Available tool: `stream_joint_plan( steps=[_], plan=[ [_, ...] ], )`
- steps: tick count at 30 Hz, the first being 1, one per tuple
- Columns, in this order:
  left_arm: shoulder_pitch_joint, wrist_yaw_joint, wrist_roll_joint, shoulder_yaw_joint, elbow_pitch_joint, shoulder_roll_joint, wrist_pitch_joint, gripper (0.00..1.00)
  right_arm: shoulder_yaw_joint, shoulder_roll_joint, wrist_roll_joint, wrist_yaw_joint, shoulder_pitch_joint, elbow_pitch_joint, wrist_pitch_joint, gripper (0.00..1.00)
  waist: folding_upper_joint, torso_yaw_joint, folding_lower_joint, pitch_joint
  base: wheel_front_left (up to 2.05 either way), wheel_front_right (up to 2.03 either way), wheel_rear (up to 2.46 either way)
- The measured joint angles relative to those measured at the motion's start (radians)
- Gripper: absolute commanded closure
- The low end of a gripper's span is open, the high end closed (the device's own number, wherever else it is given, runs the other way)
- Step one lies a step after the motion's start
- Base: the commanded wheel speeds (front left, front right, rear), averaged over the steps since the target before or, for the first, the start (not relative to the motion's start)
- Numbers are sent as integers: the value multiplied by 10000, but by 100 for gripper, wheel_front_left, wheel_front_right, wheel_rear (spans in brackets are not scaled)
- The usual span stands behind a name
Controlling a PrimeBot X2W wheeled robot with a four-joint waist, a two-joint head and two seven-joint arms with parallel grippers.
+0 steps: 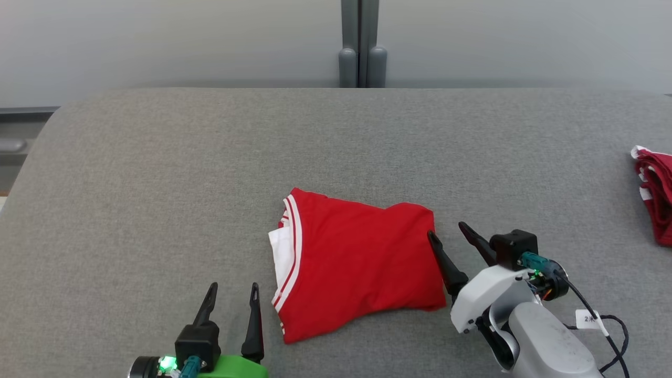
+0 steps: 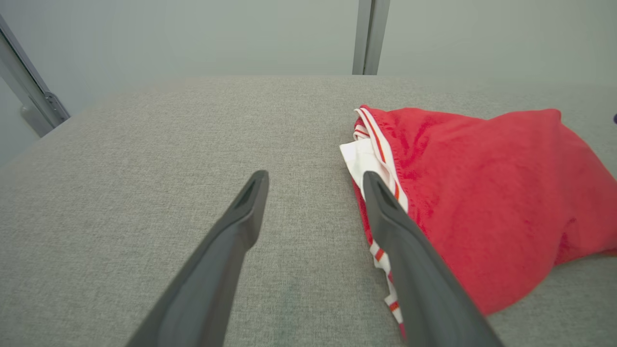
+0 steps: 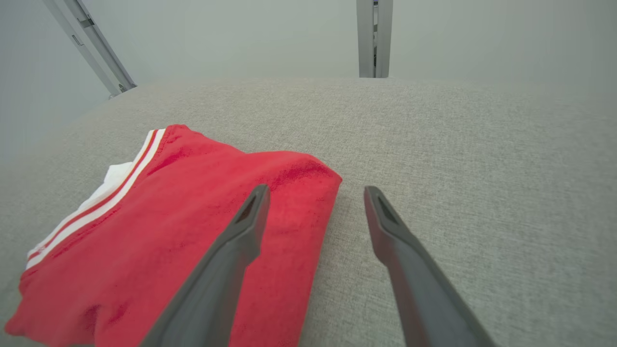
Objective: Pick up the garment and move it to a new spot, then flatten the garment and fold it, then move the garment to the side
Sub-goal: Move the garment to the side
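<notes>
A red garment [image 1: 357, 262] with white-and-red striped trim lies folded into a compact rectangle on the grey fabric surface [image 1: 210, 173], near the front middle. My left gripper [image 1: 233, 290] stands open just left of the garment's striped edge, nothing between its fingers. My right gripper [image 1: 446, 230] is open at the garment's right edge, its left finger over the red cloth, the other over bare surface. In the left wrist view the garment [image 2: 482, 193] lies to the right of the open left gripper [image 2: 313, 180]. The right wrist view shows the garment [image 3: 168, 231] under the left finger of the right gripper [image 3: 315, 193].
Another red-and-white cloth pile [image 1: 653, 194] lies at the surface's far right edge. A grey post [image 1: 361, 47] stands behind the surface against a pale wall. Bare grey surface stretches left and behind the garment.
</notes>
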Motion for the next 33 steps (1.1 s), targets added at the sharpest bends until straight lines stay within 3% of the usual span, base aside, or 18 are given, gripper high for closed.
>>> stream_joint_plan(
  steps=[6,7,8,13,19,24,33],
  plan=[
    [-58,-40,12,-90,82,0,0,0,495,0,151,0,-690,2351,215,0,0,621,0,159,0,0,0],
    [-66,-56,12,-96,88,4,0,0,629,4,259,0,-783,2654,263,52,0,723,0,188,0,0,0],
    [-78,-56,6,-109,81,2,0,0,675,10,410,0,-872,2886,265,98,0,816,0,217,0,0,0],
    [-106,-15,-42,-90,-10,4,0,0,514,82,537,21,-1228,3643,19,100,0,997,0,387,0,0,0],
    [-172,-96,-13,-142,-169,4,0,0,-642,136,-8,50,-1234,3455,-23,100,0,551,0,484,0,0,0],
    [-344,-157,-31,-360,-282,2,0,0,-1348,44,-529,19,-775,2798,-13,100,0,-251,0,488,0,0,0],
    [-731,-194,-161,-756,-249,-4,0,0,-1158,19,-447,4,-409,2232,-8,100,0,-2280,0,447,0,0,0]
  ],
)
